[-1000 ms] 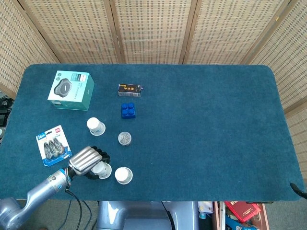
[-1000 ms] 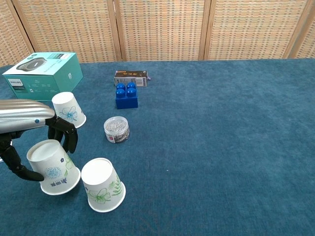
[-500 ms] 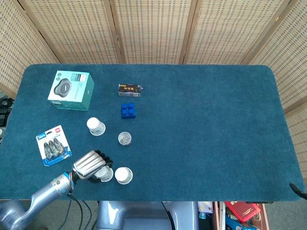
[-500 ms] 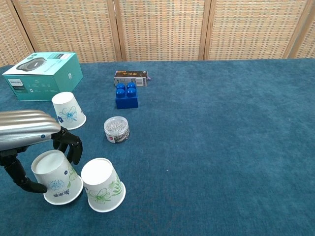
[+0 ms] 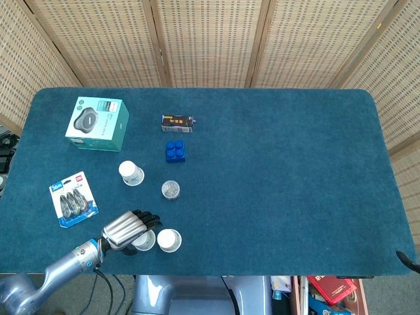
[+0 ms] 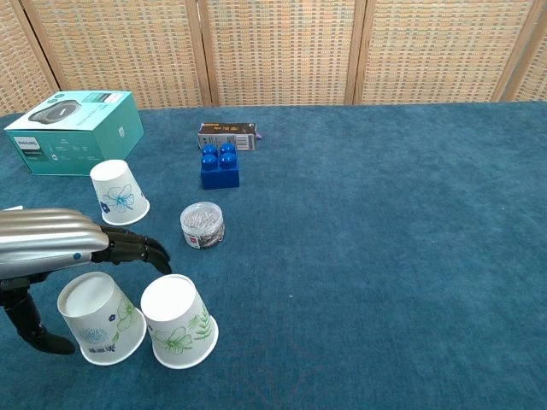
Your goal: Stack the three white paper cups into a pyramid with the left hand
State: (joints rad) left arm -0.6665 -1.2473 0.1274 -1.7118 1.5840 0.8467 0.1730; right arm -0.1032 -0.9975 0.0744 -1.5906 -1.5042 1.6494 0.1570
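Near the worktop's [image 6: 385,256] front-left edge: two paper cups [image 6: 179,321] upside down, side by side, touching. Over the left one, the left hand [image 6: 51,242]. Behind them, a third cup [image 6: 118,192]; right of it, a small round tin [image 6: 202,225]; further back, a toy brick [image 6: 220,165].

The blue table [image 5: 275,184] carries one cup [image 6: 137,326] under my left hand [image 5: 126,229], another just right of it, a third cup [image 6: 119,192] beyond them, then a jar [image 6: 202,225], brick [image 6: 220,166], boxes [image 6: 77,130] and a blister pack [image 5: 73,199].
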